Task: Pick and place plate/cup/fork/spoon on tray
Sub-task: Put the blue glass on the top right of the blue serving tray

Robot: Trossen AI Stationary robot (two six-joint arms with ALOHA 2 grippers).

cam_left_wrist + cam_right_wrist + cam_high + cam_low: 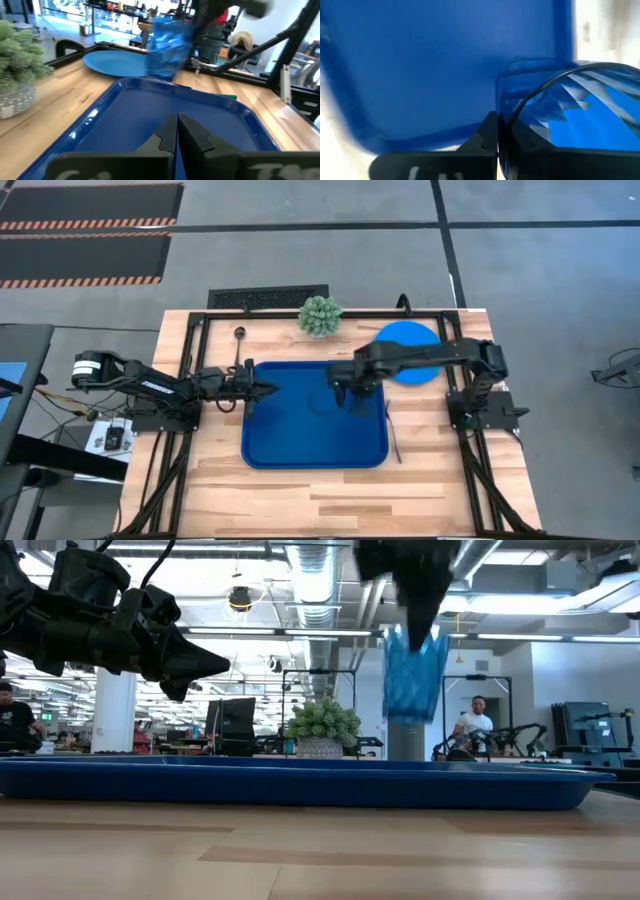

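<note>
The right gripper (pixel 415 615) hangs above the right half of the large dark-blue rectangular plastic tray (pixel 290 450), its fingers pinched on the rim of the small translucent blue faceted cup (pixel 413 675); the right wrist view shows one finger inside the rim and the other outside it. The cup hangs clear of the tray floor, upright with its mouth up and its axis roughly vertical, wider at the top than at the base. The tray lies with its long side running across the light wooden table (pixel 330 505), from one arm toward the other. The flat round bright-blue plate (pixel 408 352) rests on the table just beyond the tray's far right corner, partly under the right arm. A thin dark utensil (pixel 392 435) lies just off the tray's right edge, its long axis pointing front to back; whether it is the fork or the spoon I cannot tell. Another dark slim utensil (pixel 240 345) with a round end lies near the far left corner, also front to back. The left gripper (pixel 268 389) is pressed shut, hovering over the tray's left rim and pointing toward the cup. A small green potted plant (pixel 320 316) stands at the table's far edge.
</note>
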